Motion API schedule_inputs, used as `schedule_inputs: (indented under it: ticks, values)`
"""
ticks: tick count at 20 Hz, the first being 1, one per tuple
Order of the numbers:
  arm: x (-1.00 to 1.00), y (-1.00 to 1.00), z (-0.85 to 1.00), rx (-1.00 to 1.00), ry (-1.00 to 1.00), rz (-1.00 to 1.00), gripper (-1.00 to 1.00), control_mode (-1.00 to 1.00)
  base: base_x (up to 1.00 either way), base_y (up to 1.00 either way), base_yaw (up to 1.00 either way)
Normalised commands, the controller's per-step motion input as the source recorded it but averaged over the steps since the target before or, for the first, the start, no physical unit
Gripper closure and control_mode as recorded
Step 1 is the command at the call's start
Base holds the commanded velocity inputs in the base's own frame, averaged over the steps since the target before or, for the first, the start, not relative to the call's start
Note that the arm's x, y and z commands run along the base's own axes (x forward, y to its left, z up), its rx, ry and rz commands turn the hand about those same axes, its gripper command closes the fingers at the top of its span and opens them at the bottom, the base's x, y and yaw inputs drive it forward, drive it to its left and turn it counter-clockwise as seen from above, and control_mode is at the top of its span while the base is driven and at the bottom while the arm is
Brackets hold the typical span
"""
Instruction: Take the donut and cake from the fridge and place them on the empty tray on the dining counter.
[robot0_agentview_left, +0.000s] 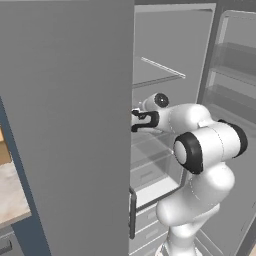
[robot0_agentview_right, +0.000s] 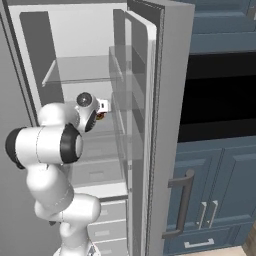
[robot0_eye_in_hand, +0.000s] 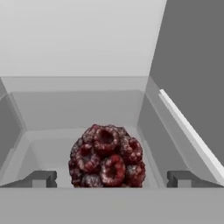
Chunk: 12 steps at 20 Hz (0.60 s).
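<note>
Cake (robot0_eye_in_hand: 106, 156), dark reddish and knobbly, on the fridge (robot0_agentview_left: 70, 125) shelf between the wide-open end effector's (robot0_eye_in_hand: 112, 178) fingertips (robot0_eye_in_hand: 41, 178).

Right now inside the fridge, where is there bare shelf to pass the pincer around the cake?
Bare shelf lies either side of the cake, out to the fridge walls, and behind it. The open pincer brackets the cake; only that middle is crowded.

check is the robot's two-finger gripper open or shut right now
Open. In the hand view the two-finger gripper has its dark fingertips spread wide on either side of the dark reddish round cake, not touching it.
</note>
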Motion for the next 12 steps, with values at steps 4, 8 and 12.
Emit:
schedule_inputs:
  ticks: [4,8,12]
  values:
    - [0.01,0.04,-0.3,0.0,0.0,0.0,-1.0,-1.0,0.0,0.0,0.0]
    - [0.01,0.0,-0.21,0.0,0.0,0.0,-1.0,-1.0,0.0,0.0,0.0]
    - [0.07,0.0,-0.15,0.0,0.0,0.0,-1.0,-1.0,0.0,0.0,0.0]
